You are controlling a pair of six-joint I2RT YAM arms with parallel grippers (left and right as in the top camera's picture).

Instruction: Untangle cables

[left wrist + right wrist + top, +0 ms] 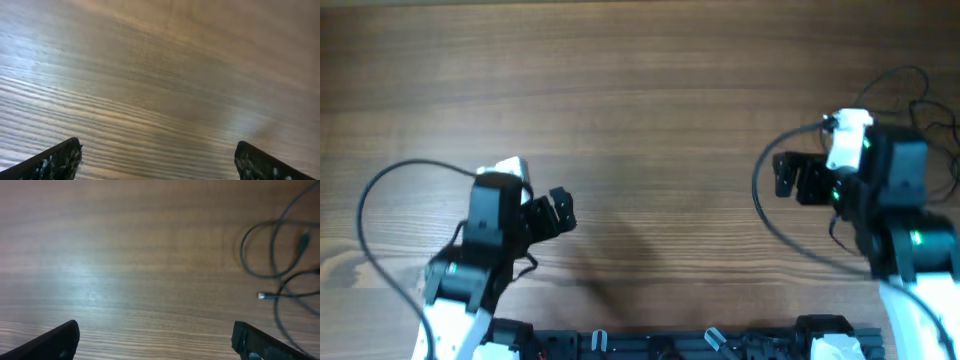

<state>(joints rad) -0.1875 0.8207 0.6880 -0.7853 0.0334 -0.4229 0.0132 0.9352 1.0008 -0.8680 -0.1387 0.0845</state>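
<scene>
The cables (930,105) are thin black cords lying in loose loops at the far right edge of the wooden table (650,90), beyond my right arm. In the right wrist view the cables (274,245) cross each other at the right side, and one silvery plug tip (261,296) points left. My right gripper (782,177) (155,325) is open above bare wood, to the left of the cords and holding nothing. My left gripper (558,212) (158,145) is open too, over bare wood at the lower left, far from the cords.
Each arm trails its own thicker black cable: one arcs at the left (365,200), one curves beside the right arm (760,200). A black rail with arm mounts (720,345) runs along the near edge.
</scene>
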